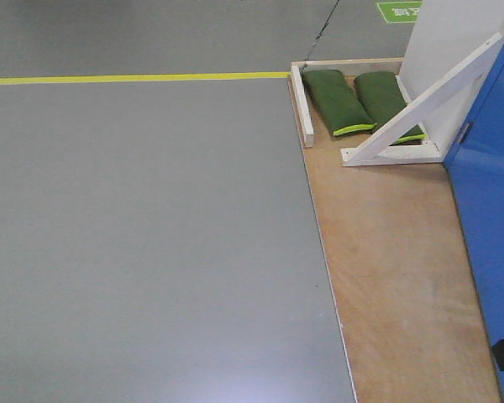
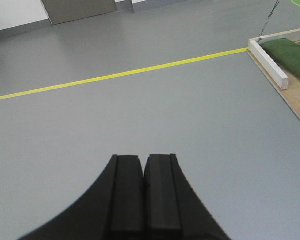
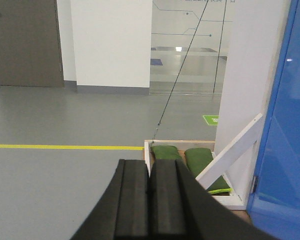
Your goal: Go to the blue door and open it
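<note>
Blue door (image 1: 491, 218) stands far right on the plywood base (image 1: 395, 277), probably stiff, heavy, slick; best taken by its handle, unseen here. Left end effector (image 2: 144, 195) and right end effector (image 3: 150, 200) are closed, empty

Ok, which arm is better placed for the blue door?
Right, probably. The blue door fills the right edge of the right gripper's view; the left gripper's view shows floor and sandbags, not the door.
</note>
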`<state>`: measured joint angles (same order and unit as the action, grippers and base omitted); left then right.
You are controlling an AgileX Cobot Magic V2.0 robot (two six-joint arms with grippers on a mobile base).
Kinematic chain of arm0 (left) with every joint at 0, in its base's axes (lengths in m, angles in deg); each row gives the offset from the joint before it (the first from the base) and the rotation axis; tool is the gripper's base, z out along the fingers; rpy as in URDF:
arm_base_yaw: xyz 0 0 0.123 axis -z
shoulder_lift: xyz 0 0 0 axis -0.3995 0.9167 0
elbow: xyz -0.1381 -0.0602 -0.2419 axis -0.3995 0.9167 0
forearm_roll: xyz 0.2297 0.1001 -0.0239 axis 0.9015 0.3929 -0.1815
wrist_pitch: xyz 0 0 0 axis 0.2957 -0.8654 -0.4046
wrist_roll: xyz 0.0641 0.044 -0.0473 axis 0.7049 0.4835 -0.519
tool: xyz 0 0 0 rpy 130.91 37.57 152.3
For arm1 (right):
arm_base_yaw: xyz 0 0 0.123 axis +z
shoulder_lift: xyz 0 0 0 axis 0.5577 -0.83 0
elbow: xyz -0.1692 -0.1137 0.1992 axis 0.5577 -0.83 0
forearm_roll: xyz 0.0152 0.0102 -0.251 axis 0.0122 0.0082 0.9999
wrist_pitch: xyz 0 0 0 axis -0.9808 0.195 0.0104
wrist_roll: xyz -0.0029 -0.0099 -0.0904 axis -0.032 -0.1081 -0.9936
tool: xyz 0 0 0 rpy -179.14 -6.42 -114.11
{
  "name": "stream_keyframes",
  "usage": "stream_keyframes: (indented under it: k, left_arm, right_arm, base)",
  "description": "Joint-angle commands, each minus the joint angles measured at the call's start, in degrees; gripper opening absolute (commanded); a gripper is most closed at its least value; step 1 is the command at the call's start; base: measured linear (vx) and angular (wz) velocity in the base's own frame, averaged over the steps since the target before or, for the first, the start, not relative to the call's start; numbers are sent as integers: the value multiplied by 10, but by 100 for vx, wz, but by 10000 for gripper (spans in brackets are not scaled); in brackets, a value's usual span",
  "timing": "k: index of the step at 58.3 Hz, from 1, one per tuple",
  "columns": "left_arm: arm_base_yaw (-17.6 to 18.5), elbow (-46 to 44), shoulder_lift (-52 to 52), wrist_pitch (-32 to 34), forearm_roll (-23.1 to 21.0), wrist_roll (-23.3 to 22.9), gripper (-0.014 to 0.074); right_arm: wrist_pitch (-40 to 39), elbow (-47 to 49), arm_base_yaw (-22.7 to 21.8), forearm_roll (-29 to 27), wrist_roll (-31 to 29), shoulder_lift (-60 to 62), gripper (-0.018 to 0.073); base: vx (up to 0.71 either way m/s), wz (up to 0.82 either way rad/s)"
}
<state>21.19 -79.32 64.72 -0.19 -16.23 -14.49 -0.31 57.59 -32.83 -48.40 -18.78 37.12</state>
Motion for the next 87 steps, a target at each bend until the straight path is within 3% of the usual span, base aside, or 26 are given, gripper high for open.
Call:
stream_keyframes:
  k: [1,44,55,63,67,72,87]
  left_arm:
    - [-1,-2,-5,44,1,-1,70]
    - [-1,-2,-4,44,1,-1,70]
    - [-1,-2,-5,44,1,-1,70]
    - [-1,-2,-5,44,1,-1,70]
    - [-1,-2,-5,44,1,-1,70]
    - [-1,-2,-5,44,1,-1,70]
    - [-1,-2,-5,44,1,-1,70]
  right_arm:
    - [-46,-11,-2,1,-5,10,-11]
    - [-41,-5,-2,6,-5,10,-11]
    - [34,100,-2,35,-5,-22,-11]
    - [39,212,-17,41,-5,-108,-11]
    - [26,264,-53,4,-5,-162,-11]
    - [6,321,-114,-84,-6,-228,-11]
    - [-29,470,-389,-506,-6,-385,-11]
  base:
    - [8,1]
    - [2,0]
    - [0,0]
    - [0,0]
    - [0,0]
    - [0,0]
    - [0,0]
